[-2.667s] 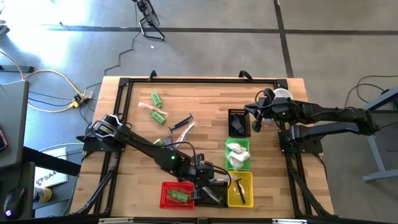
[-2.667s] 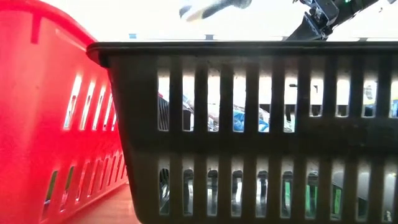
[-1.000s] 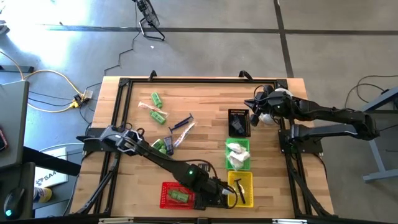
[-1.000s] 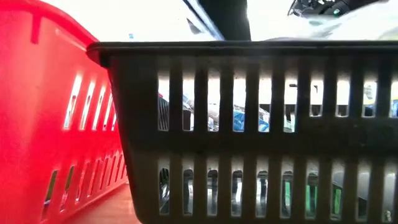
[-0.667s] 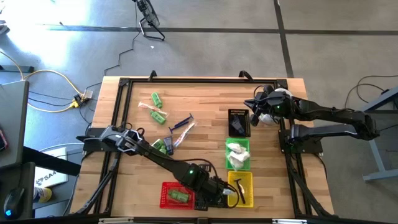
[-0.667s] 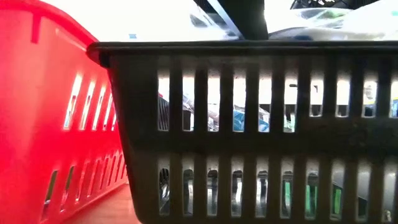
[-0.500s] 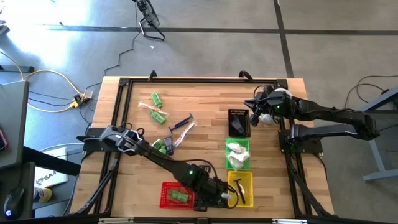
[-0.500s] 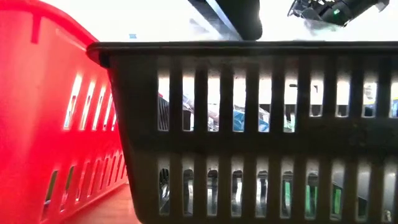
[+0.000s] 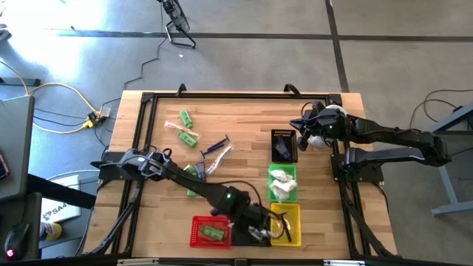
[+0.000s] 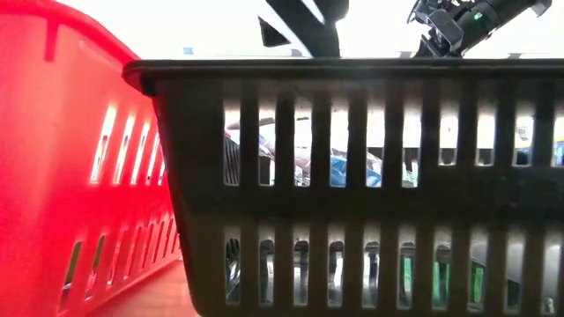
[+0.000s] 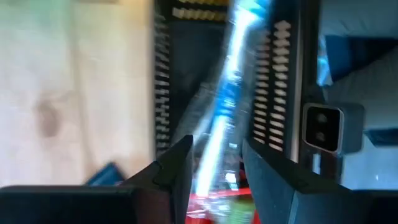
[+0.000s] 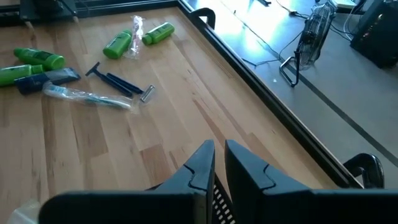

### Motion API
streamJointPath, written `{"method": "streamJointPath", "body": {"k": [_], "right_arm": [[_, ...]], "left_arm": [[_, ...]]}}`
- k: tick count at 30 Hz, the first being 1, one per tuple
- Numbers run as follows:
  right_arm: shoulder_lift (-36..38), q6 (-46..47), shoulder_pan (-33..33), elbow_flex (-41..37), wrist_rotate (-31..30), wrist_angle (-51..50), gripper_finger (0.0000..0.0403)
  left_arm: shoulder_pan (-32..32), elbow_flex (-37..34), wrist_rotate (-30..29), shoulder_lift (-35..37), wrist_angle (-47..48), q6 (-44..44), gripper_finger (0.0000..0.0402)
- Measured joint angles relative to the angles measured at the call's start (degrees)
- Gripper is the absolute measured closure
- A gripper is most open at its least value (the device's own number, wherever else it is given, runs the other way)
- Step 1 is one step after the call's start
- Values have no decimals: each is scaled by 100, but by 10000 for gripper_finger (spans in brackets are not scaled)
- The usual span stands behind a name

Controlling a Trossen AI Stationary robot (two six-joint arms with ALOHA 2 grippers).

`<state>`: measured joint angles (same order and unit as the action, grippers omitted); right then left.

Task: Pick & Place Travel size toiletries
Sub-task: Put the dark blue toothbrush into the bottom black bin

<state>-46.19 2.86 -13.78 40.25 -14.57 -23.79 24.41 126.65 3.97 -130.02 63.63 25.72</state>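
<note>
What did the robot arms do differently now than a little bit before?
The left gripper moved down over the black basket at the table's near edge, beside the red basket, then opened, and a clear-wrapped toothbrush now lies in that basket below its fingers. The right gripper shifted only slightly near the far black basket and stayed shut. The green bottles and blue razor on the wood did not move.

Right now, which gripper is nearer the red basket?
Left. The left gripper hovers just beside the red basket; the right gripper waits across the table, by the far black basket.
</note>
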Motion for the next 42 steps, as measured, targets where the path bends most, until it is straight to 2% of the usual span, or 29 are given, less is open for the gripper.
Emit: {"method": "streamJointPath", "body": {"k": [4,12,14,18,23,30,37,42], "right_arm": [[0,-46,0,0,165,-2,373],[37,-114,2,0,770,-6,373],[70,-114,2,0,837,-4,373],[91,-112,2,0,920,-5,373],[94,-99,0,0,911,-6,373],[94,-99,2,0,901,-50,373],[94,-105,1,0,859,-56,373],[94,-107,0,0,856,-103,373]], "left_arm": [[-178,230,-2,2,110,-27,281],[-368,323,-30,0,89,-79,377],[-381,304,-339,0,-35,164,395],[-350,227,-1368,-2,-744,382,393],[-285,227,-2090,-2,-1685,-317,393],[-263,-47,-2123,-29,-2468,-1042,394],[-308,-432,-2113,200,-2455,-1079,400],[-306,-923,-2309,413,-2781,-1113,401]]}}
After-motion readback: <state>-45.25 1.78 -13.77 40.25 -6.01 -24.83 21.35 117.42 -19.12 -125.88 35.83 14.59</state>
